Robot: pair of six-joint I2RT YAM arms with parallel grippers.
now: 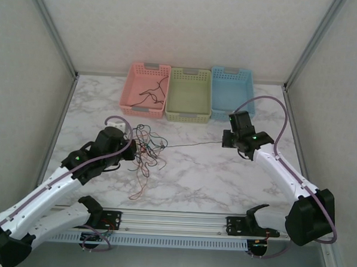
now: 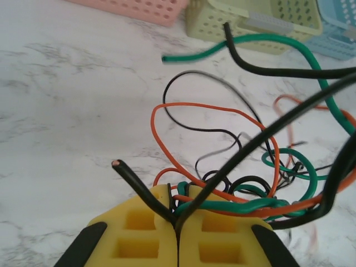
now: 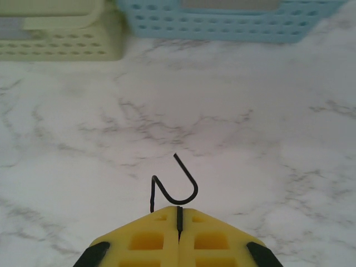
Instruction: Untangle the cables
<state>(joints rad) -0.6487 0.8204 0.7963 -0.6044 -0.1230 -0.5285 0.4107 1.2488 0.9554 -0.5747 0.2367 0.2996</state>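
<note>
The left gripper [image 2: 177, 221] clamps the tangle of thin black, green and orange cables [image 1: 147, 151] on the marble-patterned table [image 1: 212, 177], seemingly to anchor it. The right gripper [image 3: 179, 216] is clenched on one thin black wire [image 1: 193, 145], stretched taut, likely to draw it free.

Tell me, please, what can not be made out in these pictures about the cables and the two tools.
- Top view: tangle, wires too thin to tell which lies over which.
- Left wrist view: left tool covers the pinched cable parts; a blurred black cable leaves the right edge.
- Right wrist view: right tool hides where its black wire continues.
</note>
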